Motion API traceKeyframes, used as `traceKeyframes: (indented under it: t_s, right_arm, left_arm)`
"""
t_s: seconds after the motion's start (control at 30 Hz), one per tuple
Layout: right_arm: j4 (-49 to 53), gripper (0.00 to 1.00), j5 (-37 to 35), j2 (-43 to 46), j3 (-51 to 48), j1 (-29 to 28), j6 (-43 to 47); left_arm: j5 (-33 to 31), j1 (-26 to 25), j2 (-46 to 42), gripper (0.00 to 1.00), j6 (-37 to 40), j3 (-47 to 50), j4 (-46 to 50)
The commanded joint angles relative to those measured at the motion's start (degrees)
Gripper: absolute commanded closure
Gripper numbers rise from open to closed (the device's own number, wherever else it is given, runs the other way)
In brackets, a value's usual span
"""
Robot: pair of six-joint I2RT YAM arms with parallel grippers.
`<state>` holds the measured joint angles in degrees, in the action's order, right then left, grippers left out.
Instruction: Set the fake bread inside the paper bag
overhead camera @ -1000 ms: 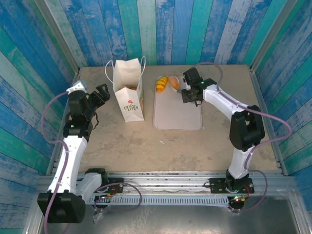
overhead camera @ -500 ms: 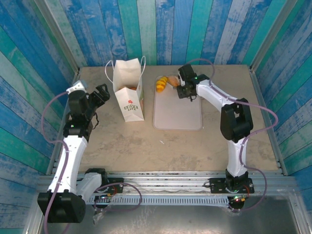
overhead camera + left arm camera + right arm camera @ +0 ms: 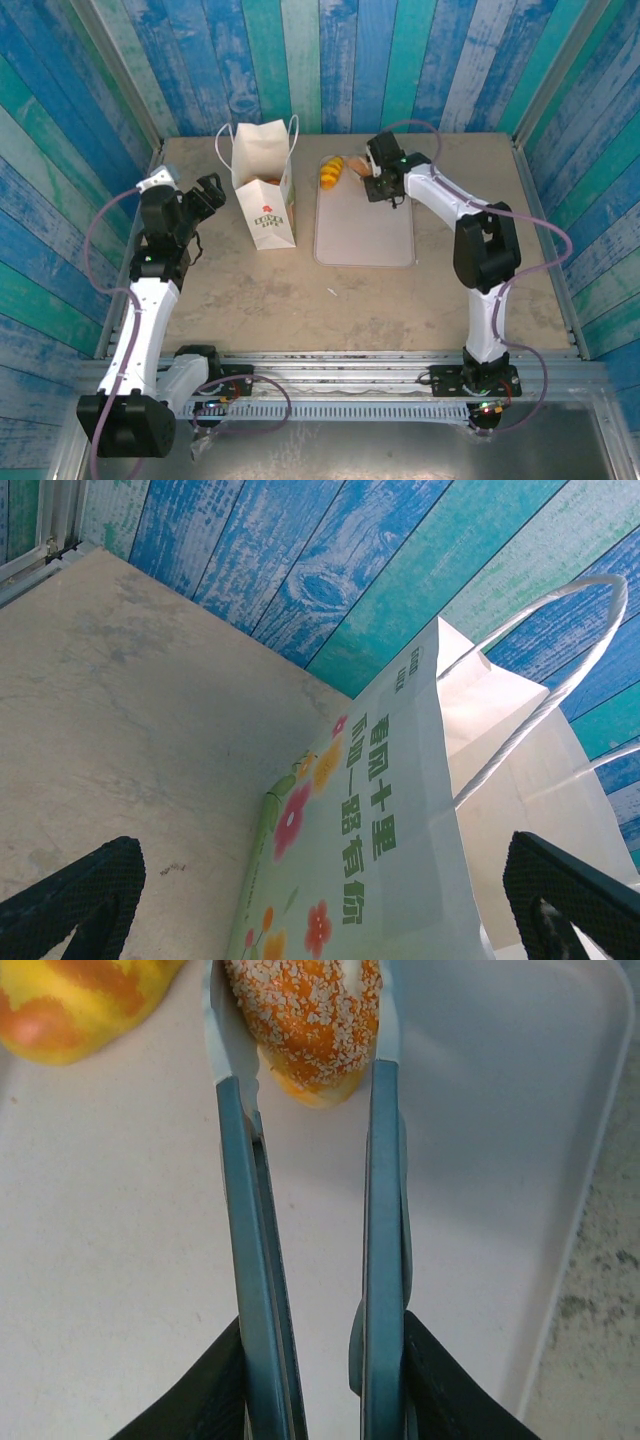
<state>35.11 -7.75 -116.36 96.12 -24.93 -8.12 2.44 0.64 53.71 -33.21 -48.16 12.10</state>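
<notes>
Bread (image 3: 315, 1030) straight ahead of right gripper (image 3: 322, 1380), tray (image 3: 480, 1110) far-left end, btwn tongs (image 3: 385, 1210) tips; gripper clamped on tongs. Paper bag (image 3: 265, 190) lies left, so we swing left. Left gripper (image 3: 320, 895) spread beside it.

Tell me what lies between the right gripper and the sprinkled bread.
The tongs: in the right wrist view their two blue-grey arms run from the right gripper to the sprinkled bread, pinching it over the tray.

- The paper bag (image 3: 385, 900) has big green Chinese words on its side: 春风十里 and 一路有你.
- The tiny dark print near its top edge is too small to read.
</notes>
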Motion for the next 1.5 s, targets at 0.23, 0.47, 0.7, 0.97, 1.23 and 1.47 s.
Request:
traceKeyframes:
  t_s: [0.23, 0.47, 0.7, 0.97, 1.23, 1.47]
  right_arm:
    - [2.1, 0.72, -2.4, 19.3, -11.3, -1.3, -2.2]
    - [6.8, 0.73, -2.8, 31.8, -14.6, -4.6, -5.3]
    - [10.2, 0.75, -5.1, 38.0, -11.2, -9.9, -7.7]
    - [10.5, 0.77, -8.4, 39.8, -3.4, -17.6, -7.0]
    - [7.6, 0.77, -9.8, 34.2, 8.3, -24.6, -5.9]
    - [6.5, 0.78, -11.0, 23.2, 19.9, -29.0, -4.5]
  left_arm:
    - [4.2, 0.1, -0.1, 0.04, -2.5, -2.9, -0.2]
    - [10.3, 0.0, 3.9, 0.04, -4.0, -3.7, -2.6]
    - [18.7, 0.1, 12.1, 0.05, -3.1, -8.9, -1.7]
    - [18.4, 0.1, 17.7, 0.0, -3.6, -11.1, -4.0]
    - [20.4, 0.2, 22.5, 0.08, -7.3, -11.1, -8.6]
    - [21.1, 0.4, 23.2, 0.2, -10.8, -9.5, -13.0]
